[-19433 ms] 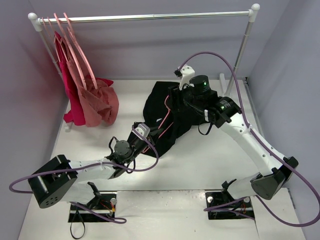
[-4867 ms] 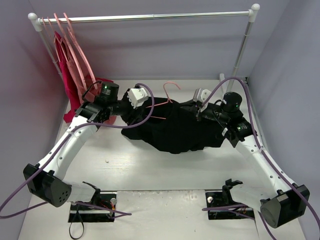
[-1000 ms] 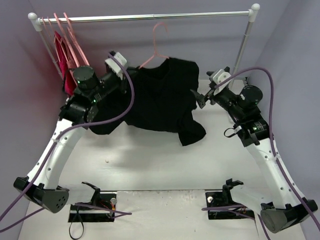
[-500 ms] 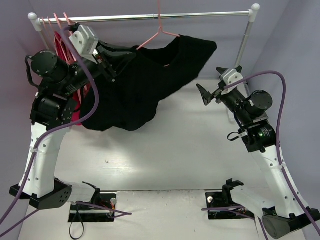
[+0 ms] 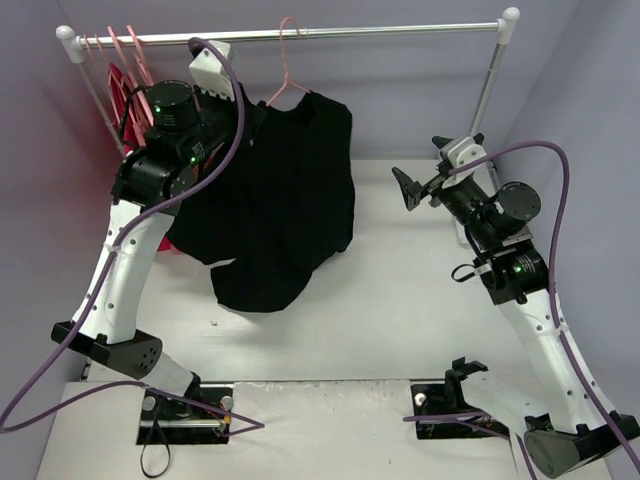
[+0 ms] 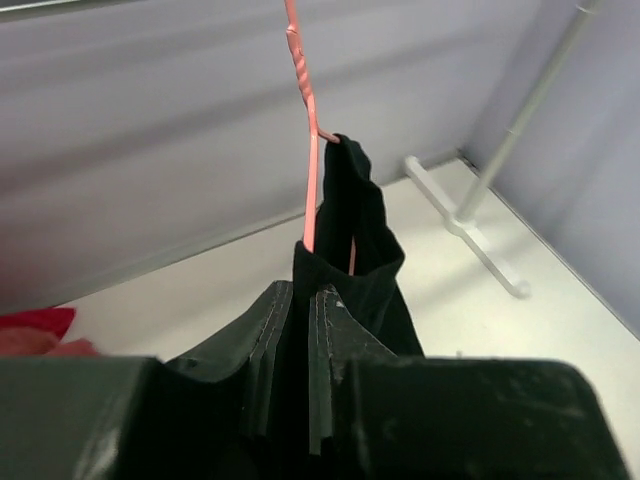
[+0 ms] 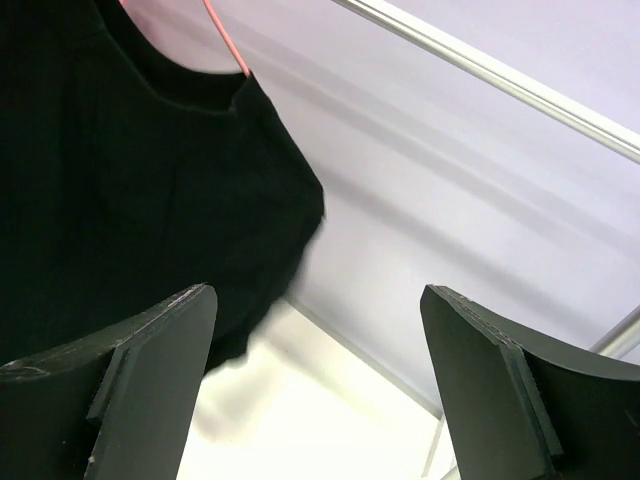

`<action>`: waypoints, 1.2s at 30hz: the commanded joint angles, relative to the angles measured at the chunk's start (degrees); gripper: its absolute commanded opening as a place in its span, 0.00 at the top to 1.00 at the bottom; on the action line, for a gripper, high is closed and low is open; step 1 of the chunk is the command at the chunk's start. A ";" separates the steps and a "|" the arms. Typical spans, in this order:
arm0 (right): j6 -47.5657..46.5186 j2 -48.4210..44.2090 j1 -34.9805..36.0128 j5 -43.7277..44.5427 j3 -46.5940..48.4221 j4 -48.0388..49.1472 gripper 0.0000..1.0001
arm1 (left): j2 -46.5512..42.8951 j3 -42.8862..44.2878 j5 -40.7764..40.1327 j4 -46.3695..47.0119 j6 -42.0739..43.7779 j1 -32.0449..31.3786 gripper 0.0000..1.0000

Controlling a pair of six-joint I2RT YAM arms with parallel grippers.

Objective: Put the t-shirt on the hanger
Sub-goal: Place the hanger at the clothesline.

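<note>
The black t-shirt (image 5: 290,200) hangs long and floppy from the pale-pink hanger (image 5: 287,75), whose hook reaches up to the rail's height. My left gripper (image 5: 248,112) is raised high and shut on the shirt's left shoulder. In the left wrist view, the gripper (image 6: 300,370) pinches bunched black fabric (image 6: 355,230), and the hanger's pink wire (image 6: 310,190) rises from the collar. My right gripper (image 5: 418,185) is open and empty, to the right of the shirt and apart from it. The right wrist view shows its gripper (image 7: 315,295) open, with the shirt (image 7: 120,180) and hanger wire (image 7: 228,45) at upper left.
A metal rail (image 5: 380,30) spans the back on white posts (image 5: 488,90). Red and rose garments on pink hangers (image 5: 125,80) hang at its left end, behind my left arm. The rail's foot (image 6: 470,230) lies on the white table. Grey walls close in on both sides.
My left arm has swung the shirt and hanger left and slightly down along the rail; the shirt now hangs straight down. The right gripper has stayed open and almost still.
</note>
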 commanded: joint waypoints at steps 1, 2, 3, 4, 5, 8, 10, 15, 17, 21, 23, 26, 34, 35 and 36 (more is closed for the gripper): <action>1.42 0.17 -0.29 0.14 0.43 6.78 0.14 | -4.20 0.37 -10.59 11.59 -3.23 0.13 1.00; 1.50 0.52 -0.29 -0.04 0.43 6.87 0.14 | -4.47 -0.34 -12.17 12.82 -3.58 0.05 1.00; 1.59 0.70 -0.29 -0.30 0.43 6.96 0.14 | -4.56 -1.39 -15.15 14.75 -3.76 0.05 1.00; 1.68 0.79 -0.29 -0.83 0.34 7.04 0.14 | -4.56 -1.75 -17.61 15.46 -4.02 -0.04 1.00; 1.68 0.96 -0.20 -1.18 0.43 7.05 0.14 | -4.38 -2.10 -18.77 16.17 -3.93 -0.04 1.00; 1.77 1.32 -0.29 -1.88 0.43 6.78 0.14 | -3.59 -2.89 -21.94 19.25 -2.97 0.05 1.00; 1.77 1.32 -0.20 -1.97 0.17 6.87 0.14 | -2.80 -2.89 -25.62 20.13 -2.88 -0.04 1.00; 1.59 1.40 -0.29 -1.80 -0.10 6.61 0.14 | -2.71 -5.79 -34.57 23.99 -1.39 -1.96 1.00; 1.68 1.40 -0.29 -1.80 -0.45 6.78 0.14 | -2.45 -6.84 -39.75 25.83 3.26 -4.07 1.00; 2.47 1.84 -0.20 -2.32 -0.89 7.22 0.14 | -1.22 -8.52 -46.90 28.48 12.75 -9.09 1.00; 2.74 2.10 -0.20 -2.76 -1.06 7.40 0.14 | -1.04 -9.91 -48.56 29.17 13.82 -9.36 1.00; 3.09 2.11 -0.20 -3.11 -1.24 7.48 0.15 | -0.43 -10.89 -52.51 29.79 16.45 -9.53 1.00; 3.88 2.11 -0.20 -3.82 -2.29 7.66 0.15 | 0.71 -14.05 -55.78 29.80 17.51 -7.17 1.00; 3.88 2.11 -0.20 -3.73 -2.38 7.66 0.15 | 0.80 -14.32 -55.52 29.54 17.16 -6.20 1.00; 3.88 2.11 -0.20 -3.82 -2.56 7.75 0.15 | 0.89 -14.58 -55.34 29.01 16.73 -5.50 1.00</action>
